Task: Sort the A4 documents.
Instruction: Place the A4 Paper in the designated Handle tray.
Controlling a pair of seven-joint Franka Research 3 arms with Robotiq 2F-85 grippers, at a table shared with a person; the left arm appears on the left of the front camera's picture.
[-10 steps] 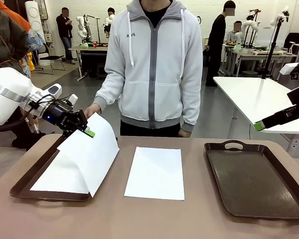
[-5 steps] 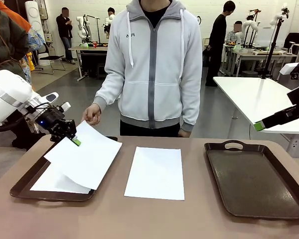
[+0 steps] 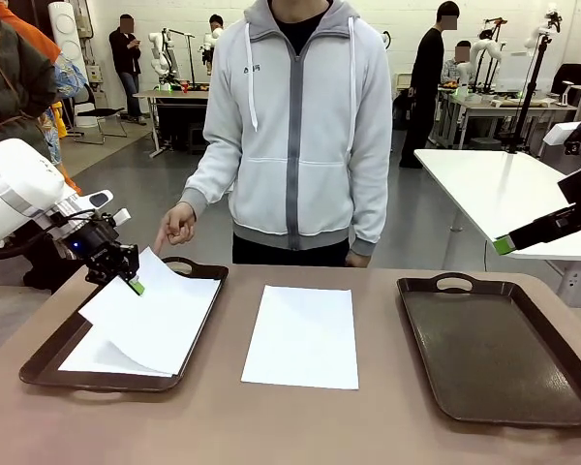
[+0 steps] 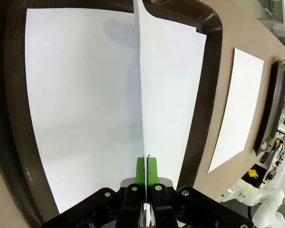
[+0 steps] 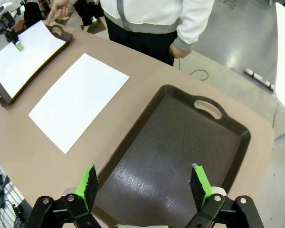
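Left gripper (image 3: pixel 133 283) clamped flat on the edge of one A4 sheet (image 3: pixel 160 320) over the left tray (image 3: pixel 41 366) — released too high, it could drift askew across the rim.

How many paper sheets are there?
3. One thin white sheet pinched in the left gripper, a second sheet flat in the dark brown left tray, a third sheet on the brown table between trays. More may hide underneath.

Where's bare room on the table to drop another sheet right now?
Free: the right tray, bare inside; the table strip between it and the middle sheet. Crowded: the left tray, a lower sheet lying in it, the left gripper shut on the upper sheet above, the person's hand by its far handle.
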